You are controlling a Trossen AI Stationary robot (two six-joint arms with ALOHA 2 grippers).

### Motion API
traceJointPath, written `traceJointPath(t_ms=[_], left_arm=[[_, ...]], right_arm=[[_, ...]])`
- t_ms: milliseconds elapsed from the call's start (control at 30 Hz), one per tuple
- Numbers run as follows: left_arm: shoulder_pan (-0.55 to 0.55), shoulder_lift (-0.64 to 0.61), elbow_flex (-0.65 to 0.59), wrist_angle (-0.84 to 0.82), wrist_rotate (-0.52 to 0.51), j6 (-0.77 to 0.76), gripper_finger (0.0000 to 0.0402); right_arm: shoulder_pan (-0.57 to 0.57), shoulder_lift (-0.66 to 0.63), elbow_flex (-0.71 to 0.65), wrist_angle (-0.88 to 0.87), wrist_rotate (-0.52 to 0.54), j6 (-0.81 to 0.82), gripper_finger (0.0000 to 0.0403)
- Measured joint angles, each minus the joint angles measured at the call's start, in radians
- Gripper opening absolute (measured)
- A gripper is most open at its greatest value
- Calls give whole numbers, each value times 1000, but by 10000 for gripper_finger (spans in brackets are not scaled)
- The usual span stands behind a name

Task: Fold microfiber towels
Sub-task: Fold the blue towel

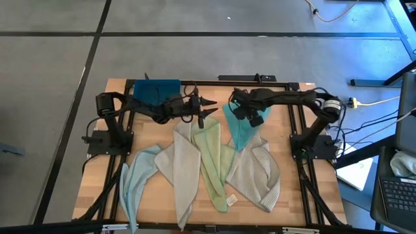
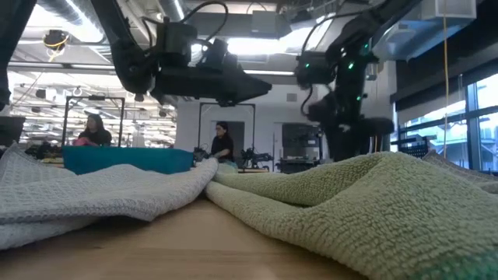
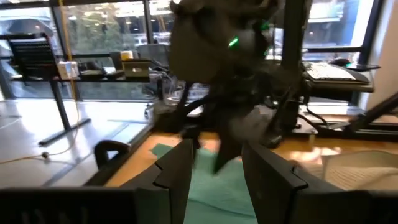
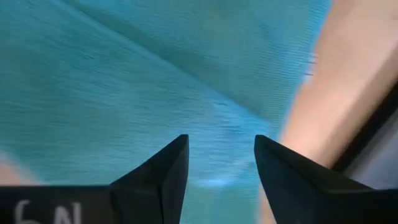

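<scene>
The dark blue tray sits at the far left corner of the desk, just behind the left gripper; its inside cannot be made out.

The left gripper's fingers stand apart with nothing between them, raised off the desk, their tips towards the teal towel. The right gripper hangs over that teal towel, fingers parted and empty, the cloth lying below them.

Nearer the front edge lie the other towels, fanned out and overlapping: the pale blue towel farthest left, a grey towel, the pale green towel below the left fingers, and a second grey towel under the teal one's tip.

In the low view the towels' folds hide most of the desk, and two people sit in the room far behind.
</scene>
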Motion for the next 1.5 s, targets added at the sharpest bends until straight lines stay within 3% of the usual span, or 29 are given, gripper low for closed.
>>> traceJointPath(t_ms=[100, 533, 1133, 1300, 1500], left_arm=[[-6, 1, 0, -36, 2, -1, 133], [-29, 2, -1, -49, 69, -48, 133], [-42, 2, -2, -49, 71, -47, 133], [-42, 2, -2, -53, 71, -47, 133], [-42, 2, -2, -64, 69, -46, 133]], right_arm=[[-4, 27, 0, 80, 51, -63, 184], [-77, 84, 0, 125, -57, -278, 129], [-91, 126, 0, 124, -102, -415, 158], [-90, 158, 3, 123, -32, -417, 133], [-90, 148, 26, 70, 48, -358, 74]])
